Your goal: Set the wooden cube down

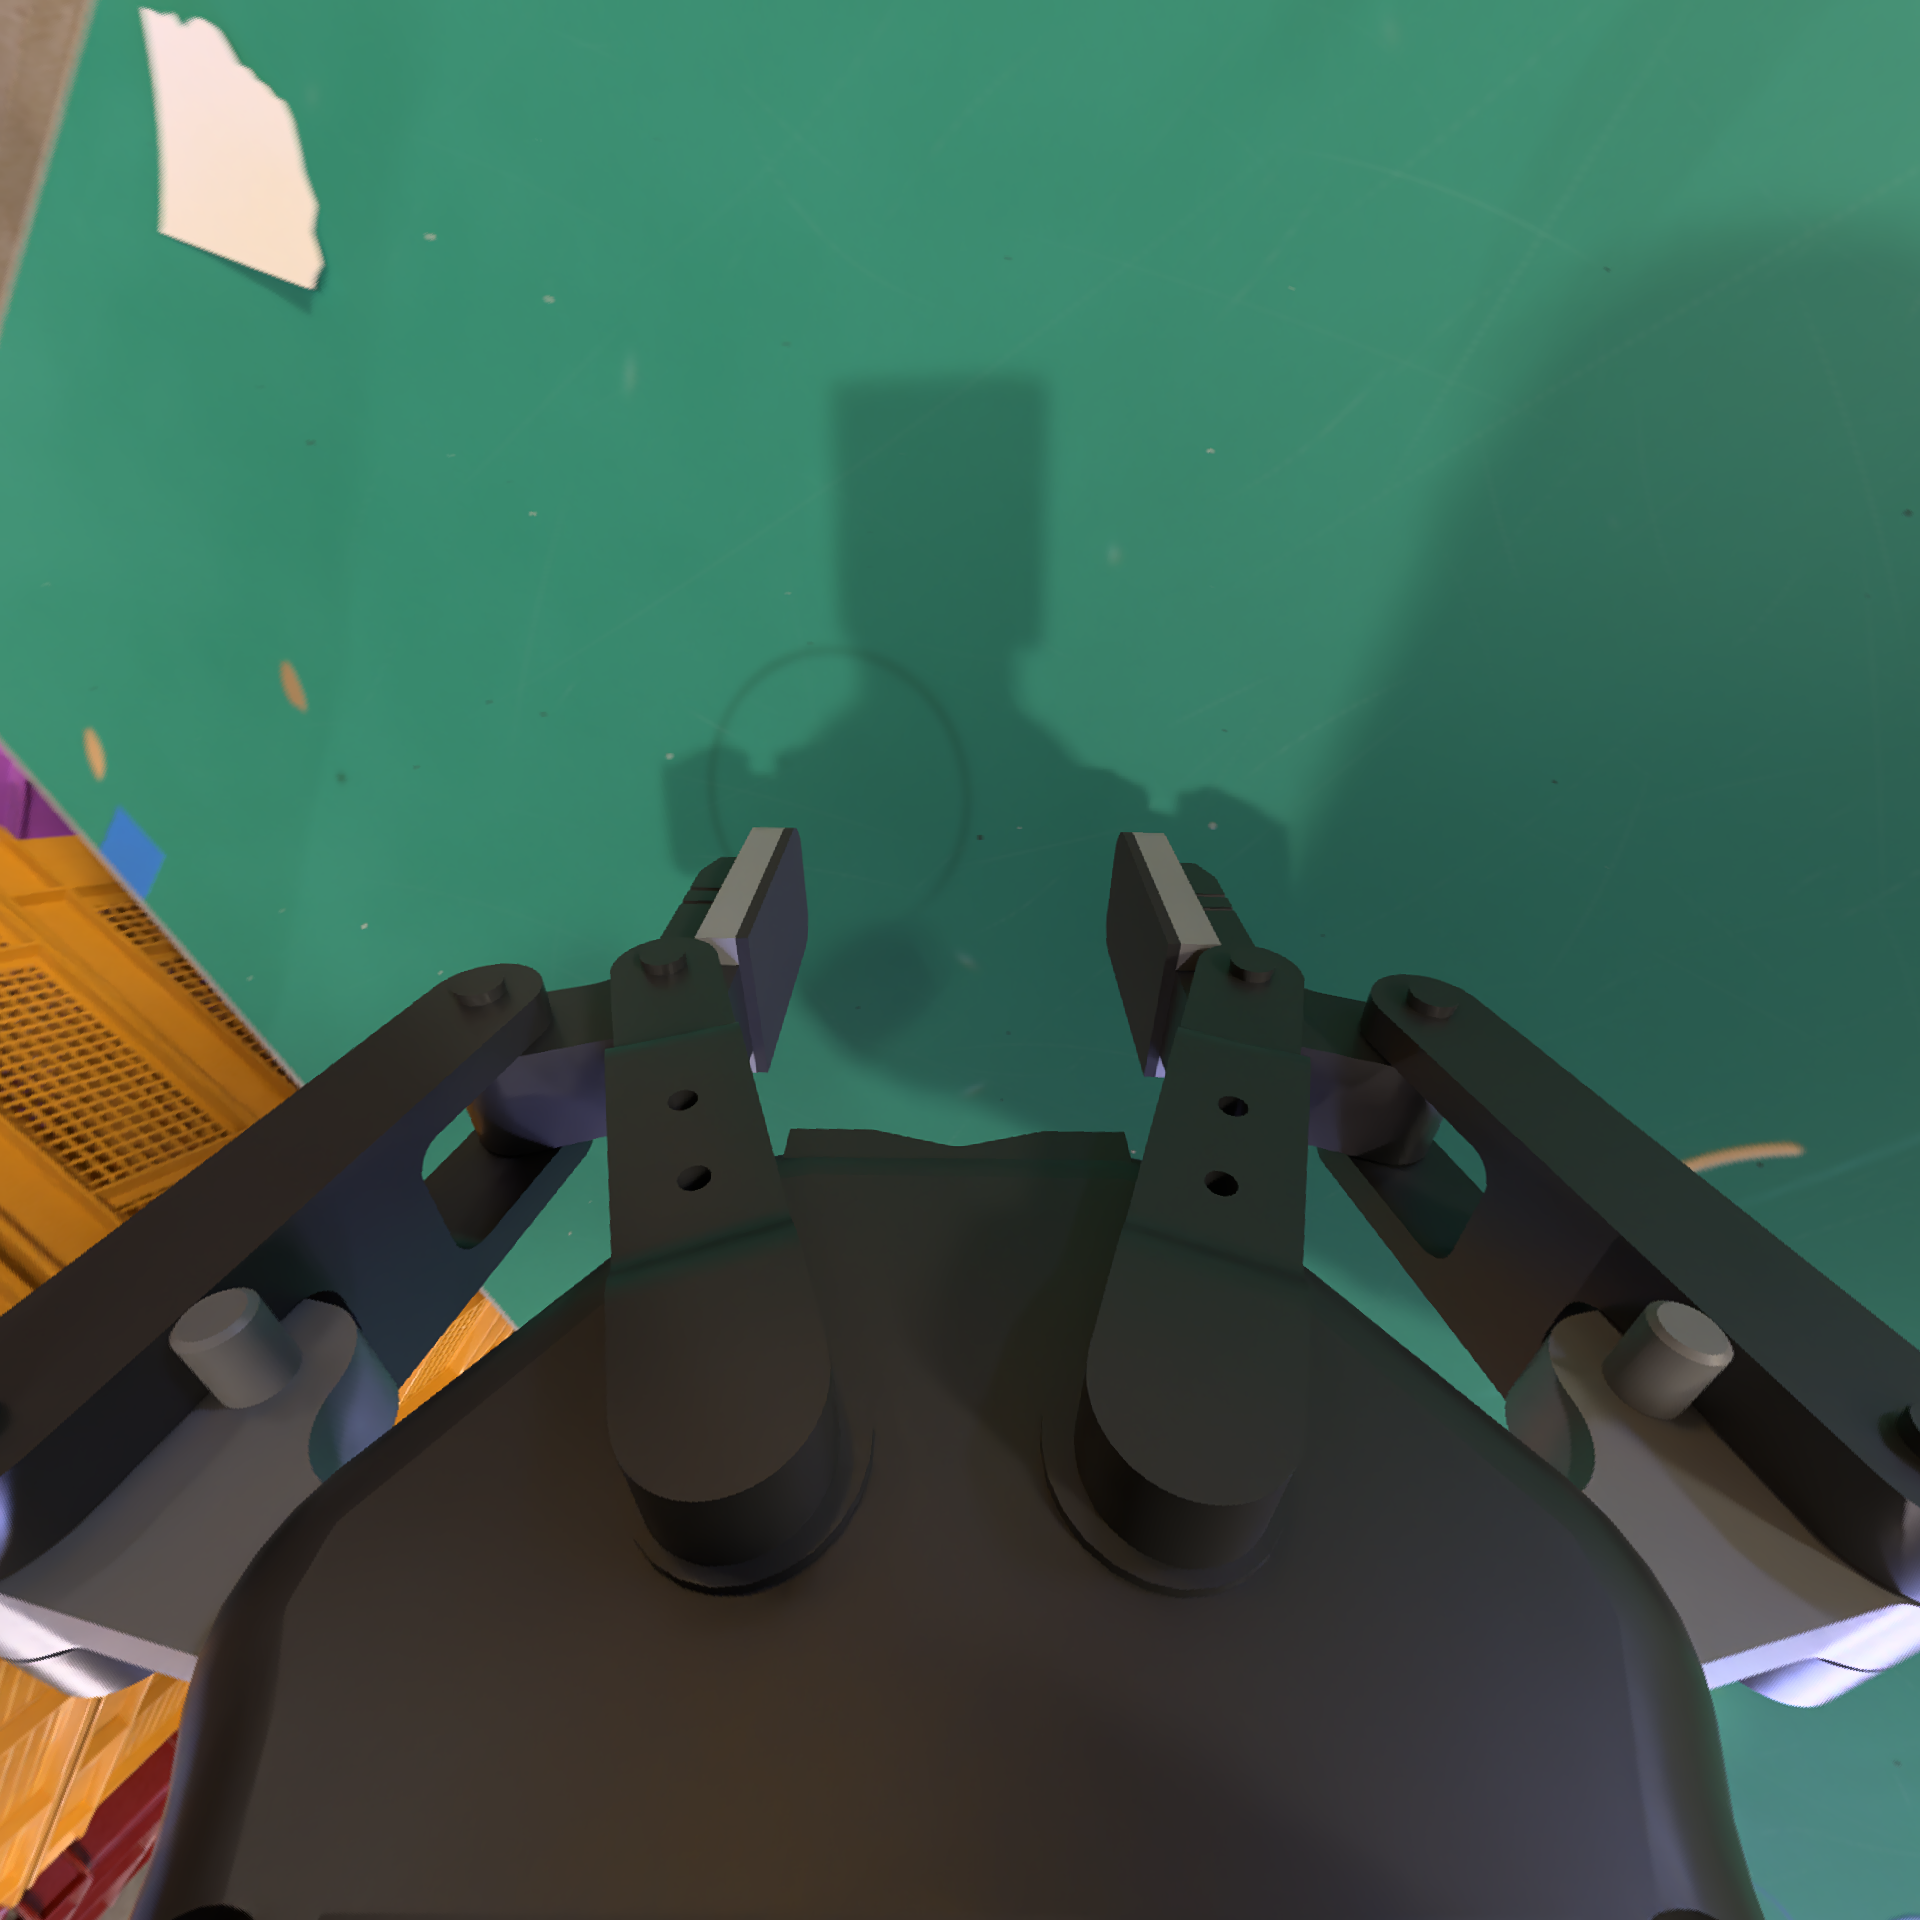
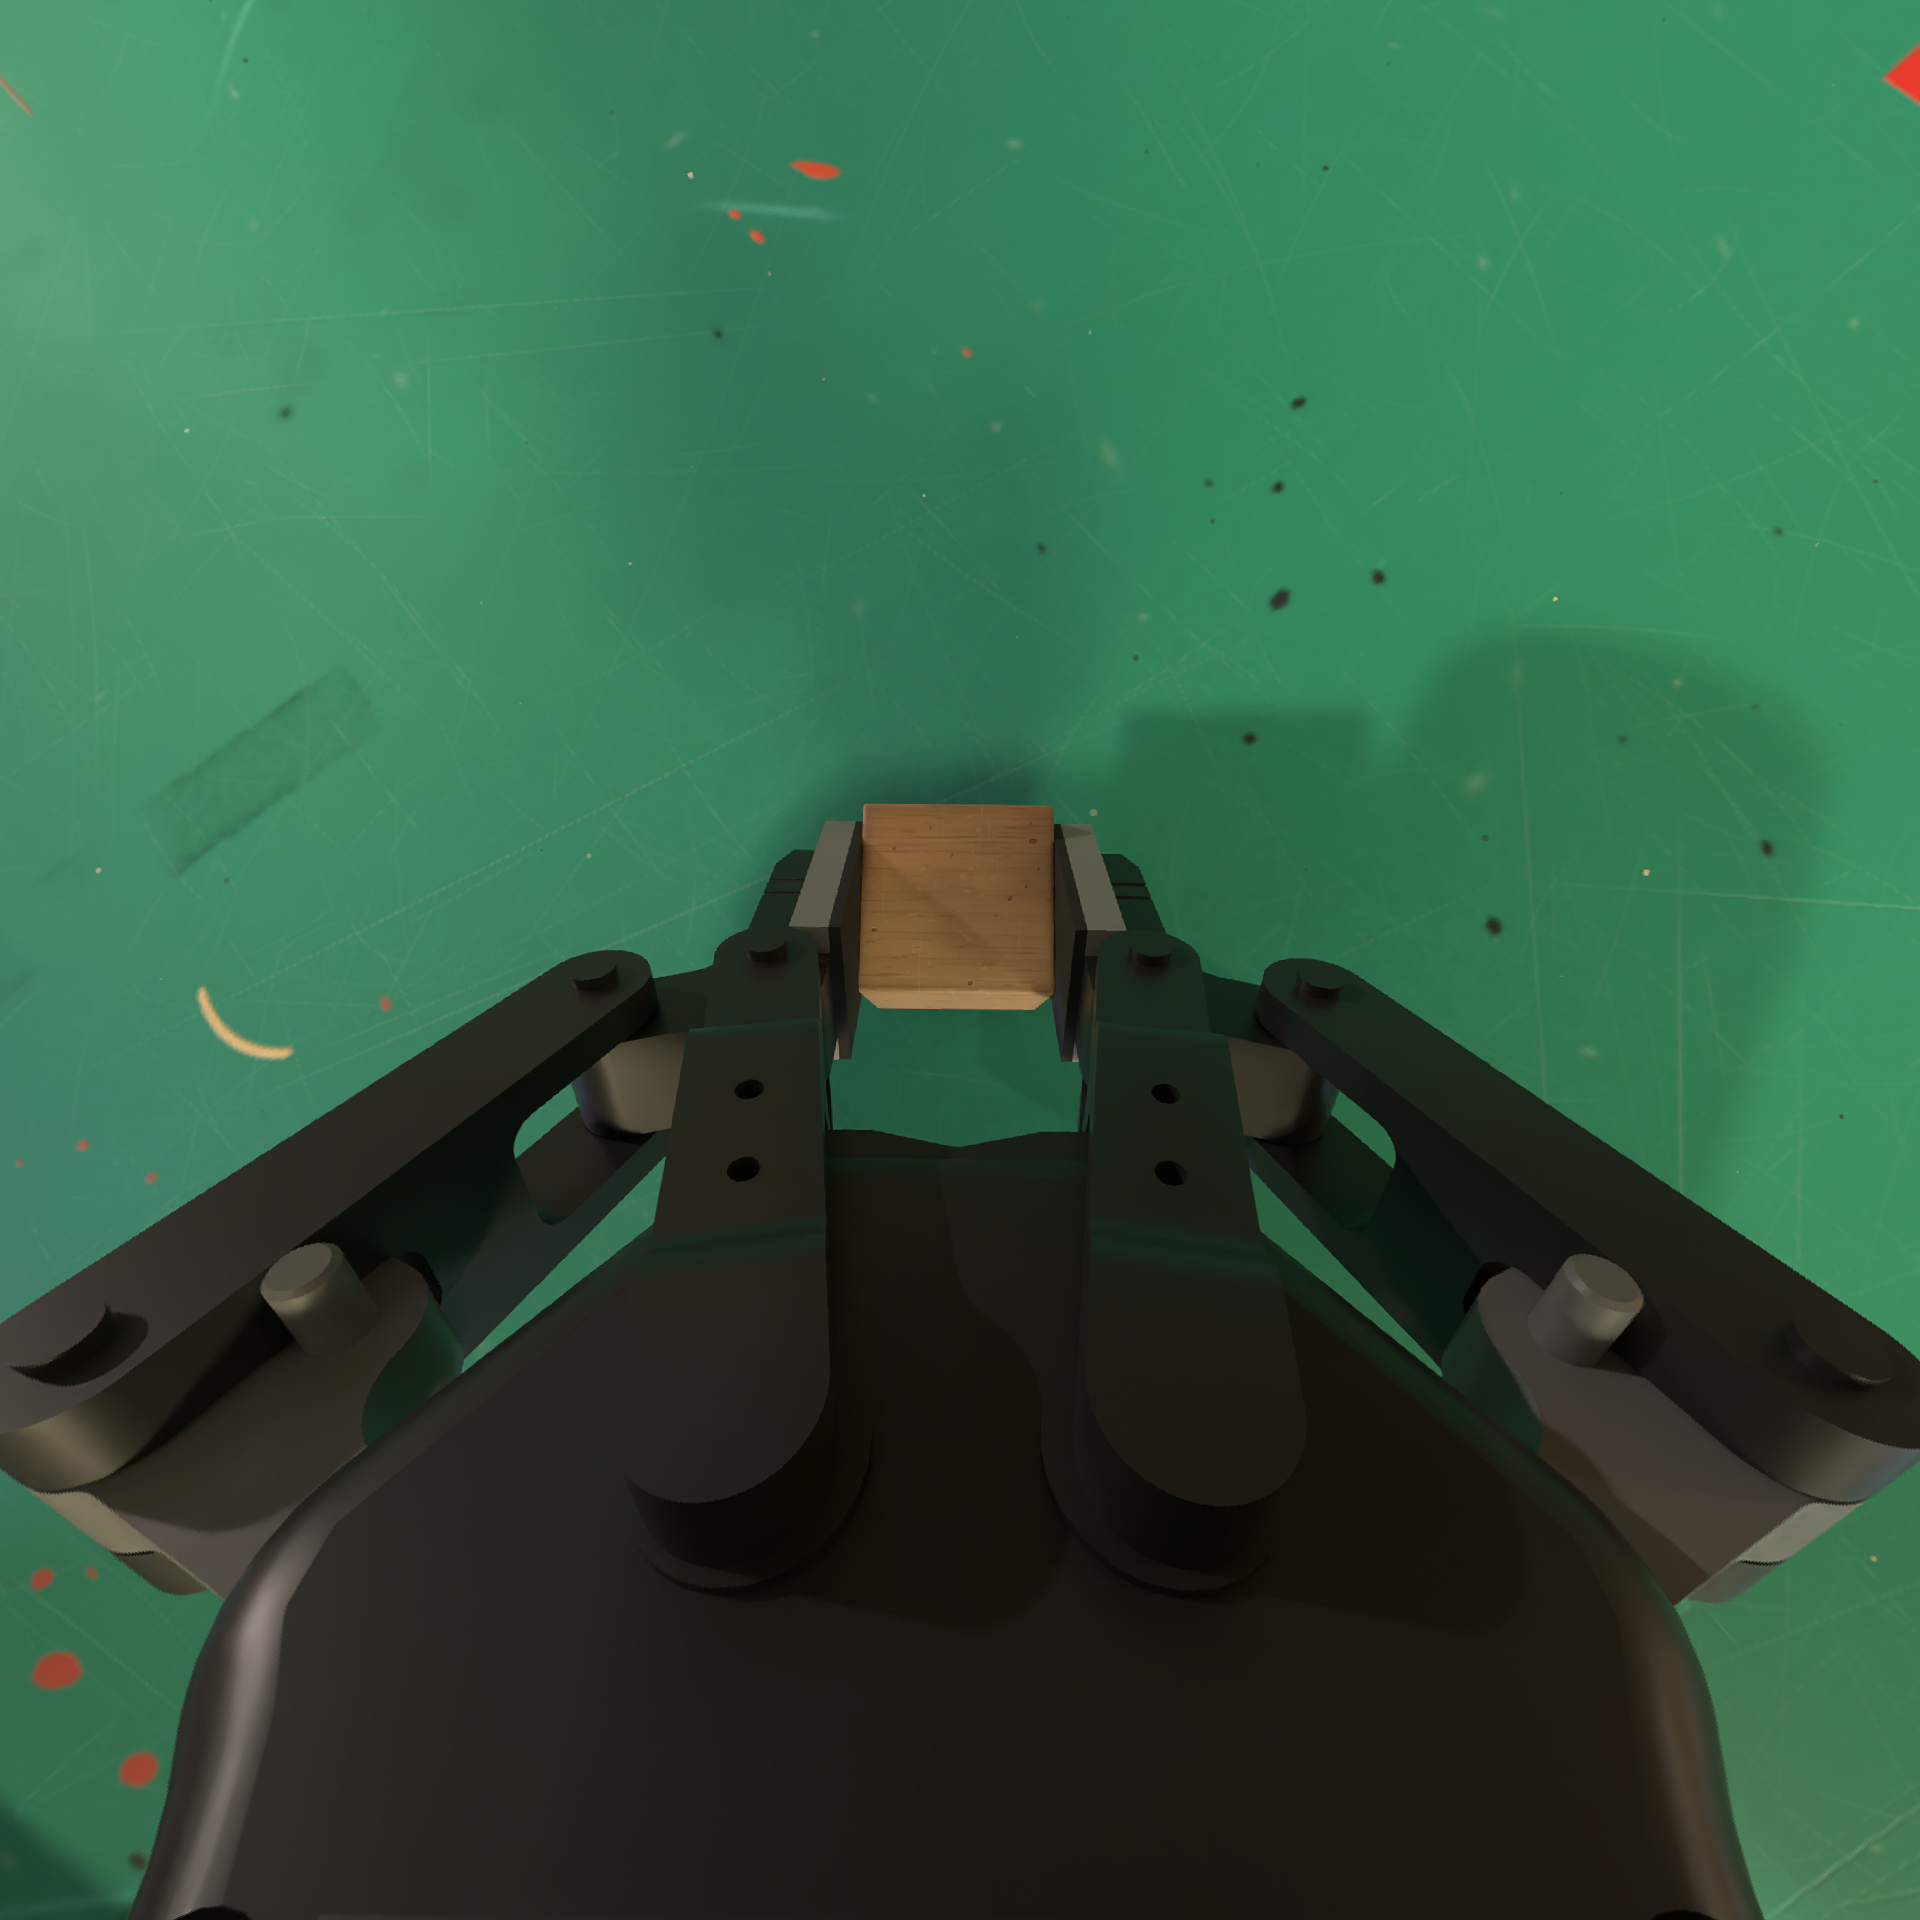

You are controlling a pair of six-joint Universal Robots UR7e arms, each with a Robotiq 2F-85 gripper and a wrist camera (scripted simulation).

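Note:
A light wooden cube (image 2: 954, 906) sits clamped between the two pads of my right gripper (image 2: 956, 831), low over the green table (image 2: 623, 520), with its dark shadow close under it; I cannot tell whether it touches the surface. My left gripper (image 1: 956, 842) is open and empty above bare green table (image 1: 1247, 312), its shadow spread on the mat below. The cube does not show in the left wrist view.
In the left wrist view an orange mesh crate (image 1: 94, 1049) stands at the left edge, with a purple thing (image 1: 21, 795) and a blue patch (image 1: 130, 847) beside it. A torn white sheet (image 1: 234, 156) lies at the top left. Red specks (image 2: 816, 168) mark the mat.

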